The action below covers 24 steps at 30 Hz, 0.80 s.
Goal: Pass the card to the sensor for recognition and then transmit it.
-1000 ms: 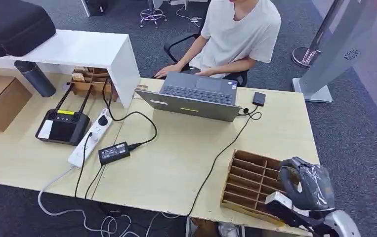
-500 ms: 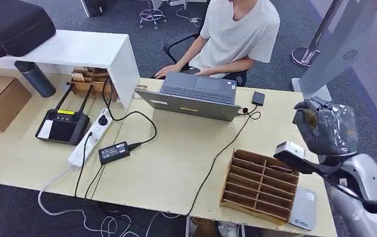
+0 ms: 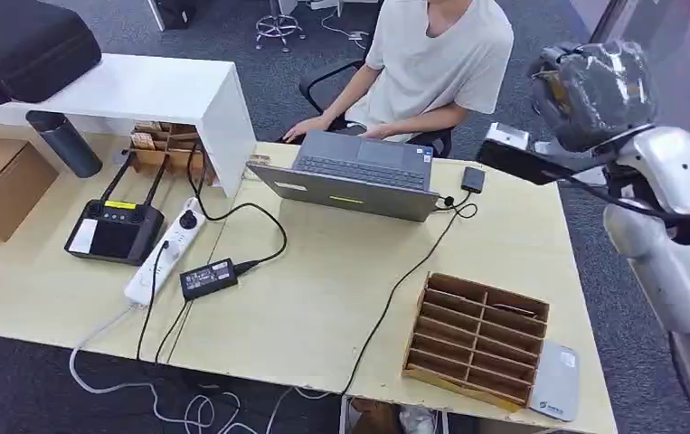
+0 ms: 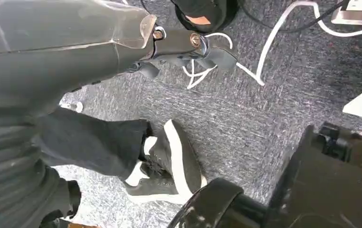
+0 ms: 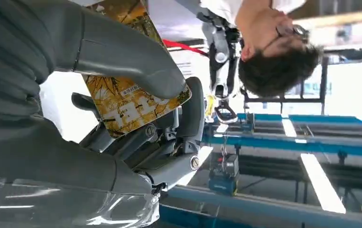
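**Card raised high in the right hand, beyond the table's far right corner**

The card (image 5: 131, 97) is seen in the right wrist view as a thin, round-cornered rectangle printed in yellow, gold and brown, with white characters near one edge. It is pinched by the right hand (image 5: 122, 118): the thick grey thumb is pressed on its printed face and the darker fingers (image 5: 193, 114) are curled behind it. In the head view the right hand (image 3: 594, 90), wrapped in clear film, is held up at about 1 o'clock, above the far right corner of the table (image 3: 323, 298), near the seated person (image 3: 440, 63).

Compared with half a second ago, the right hand has been lifted and carried further away from the robot; a second ago it was low, at the wooden slotted rack (image 3: 477, 339) at 5 o'clock. The grey sensor pad (image 3: 554, 382), just beside the rack, was uncovered once the arm had risen.

The left hand (image 4: 179, 47) is seen hanging over grey carpet, its dark fingers stretched open with nothing held. The laptop (image 3: 350, 176) is left unmoved at 12 o'clock.
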Motion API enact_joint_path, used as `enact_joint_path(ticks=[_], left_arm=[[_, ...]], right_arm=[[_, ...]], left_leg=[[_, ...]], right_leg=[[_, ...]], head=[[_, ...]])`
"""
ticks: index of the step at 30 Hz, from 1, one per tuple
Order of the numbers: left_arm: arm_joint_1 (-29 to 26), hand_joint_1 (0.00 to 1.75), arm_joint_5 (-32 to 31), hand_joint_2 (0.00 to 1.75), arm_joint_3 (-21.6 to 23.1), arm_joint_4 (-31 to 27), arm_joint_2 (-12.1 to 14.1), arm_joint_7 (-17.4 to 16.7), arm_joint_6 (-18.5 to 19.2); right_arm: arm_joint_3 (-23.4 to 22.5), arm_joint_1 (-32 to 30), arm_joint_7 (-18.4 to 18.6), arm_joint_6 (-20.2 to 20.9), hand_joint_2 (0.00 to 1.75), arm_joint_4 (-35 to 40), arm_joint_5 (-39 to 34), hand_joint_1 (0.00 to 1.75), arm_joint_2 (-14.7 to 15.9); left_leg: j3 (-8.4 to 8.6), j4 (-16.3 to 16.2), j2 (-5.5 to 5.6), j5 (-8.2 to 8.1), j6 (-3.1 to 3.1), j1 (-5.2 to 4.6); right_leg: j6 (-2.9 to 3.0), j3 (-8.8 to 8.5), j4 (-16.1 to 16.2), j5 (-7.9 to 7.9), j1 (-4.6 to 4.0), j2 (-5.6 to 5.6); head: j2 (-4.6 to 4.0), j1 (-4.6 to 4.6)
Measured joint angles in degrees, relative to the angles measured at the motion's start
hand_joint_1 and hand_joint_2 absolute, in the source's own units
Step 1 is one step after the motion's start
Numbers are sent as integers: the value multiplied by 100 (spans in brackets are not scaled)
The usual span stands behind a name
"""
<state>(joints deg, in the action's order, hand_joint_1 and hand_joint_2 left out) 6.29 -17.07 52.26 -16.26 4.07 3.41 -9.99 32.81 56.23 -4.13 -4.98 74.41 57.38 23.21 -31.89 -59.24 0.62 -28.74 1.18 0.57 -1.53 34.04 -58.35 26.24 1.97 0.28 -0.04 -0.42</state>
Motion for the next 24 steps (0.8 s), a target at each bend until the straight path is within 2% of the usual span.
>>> enact_joint_path(ticks=[5,9,12,20,24], left_arm=[[99,0,-66,175,0,0,-54,0,195],[133,0,-469,175,0,0,-79,-17,247],[132,0,-671,175,0,0,-87,-17,258],[134,0,-684,175,0,0,-98,-17,260],[159,0,-684,175,0,0,-111,-33,282]], right_arm=[[708,668,205,87,175,-1049,262,175,-514],[1101,964,262,63,175,-1734,334,175,-891],[1241,1074,262,52,175,-2023,334,175,-1027],[1431,1217,262,39,175,-2353,334,175,-1189],[1529,1263,339,203,175,-2600,371,175,-1397]], left_leg=[[-2,0,3,5,-2,2],[-2,0,3,6,-1,2],[-6,0,7,6,-2,1],[-9,-1,5,5,-2,0],[-7,-1,-1,5,-2,1]], right_leg=[[2,2,-3,-3,-2,-3],[2,4,-3,-3,-2,-3],[2,5,-1,-3,-2,-7],[1,7,2,-3,-1,-6],[3,11,0,-5,-1,3]], head=[[0,2],[0,-2],[0,0],[0,0],[0,0]])
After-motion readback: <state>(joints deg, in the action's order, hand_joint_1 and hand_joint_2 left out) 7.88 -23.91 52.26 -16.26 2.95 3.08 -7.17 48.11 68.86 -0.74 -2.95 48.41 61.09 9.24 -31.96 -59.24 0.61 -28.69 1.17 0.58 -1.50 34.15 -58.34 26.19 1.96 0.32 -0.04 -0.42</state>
